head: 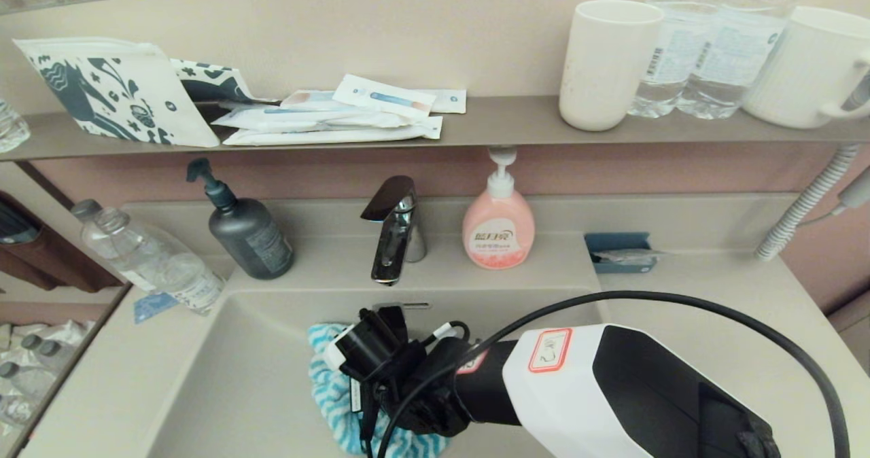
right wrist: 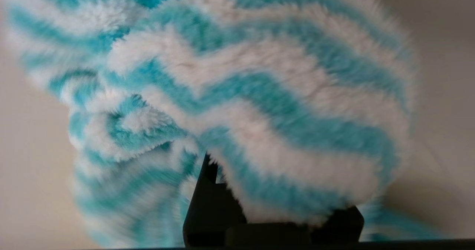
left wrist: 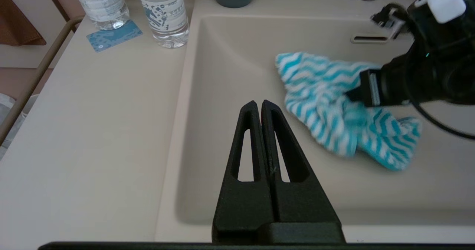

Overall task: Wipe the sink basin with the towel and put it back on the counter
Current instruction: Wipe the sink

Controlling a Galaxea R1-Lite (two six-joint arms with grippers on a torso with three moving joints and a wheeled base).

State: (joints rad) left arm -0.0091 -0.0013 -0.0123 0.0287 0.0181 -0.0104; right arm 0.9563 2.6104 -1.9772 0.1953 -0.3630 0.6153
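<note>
The turquoise and white zigzag towel (head: 331, 393) lies bunched on the floor of the beige sink basin (head: 258, 363), below the overflow slot (head: 401, 305). My right gripper (right wrist: 274, 190) reaches down into the basin and is shut on the towel (right wrist: 259, 94), whose pile covers most of its fingers. In the left wrist view the towel (left wrist: 326, 105) spreads out beside the right arm's black wrist. My left gripper (left wrist: 258, 103) hovers shut and empty over the basin's near left part. The drain plug is hidden. The counter (head: 714, 308) flanks the basin on both sides.
Behind the basin stand a chrome faucet (head: 394, 234), a pink soap bottle (head: 498, 223) and a dark pump bottle (head: 248, 234). A water bottle (head: 153, 257) and blue card (head: 155, 305) sit on the left counter, a blue dish (head: 620, 251) on the right.
</note>
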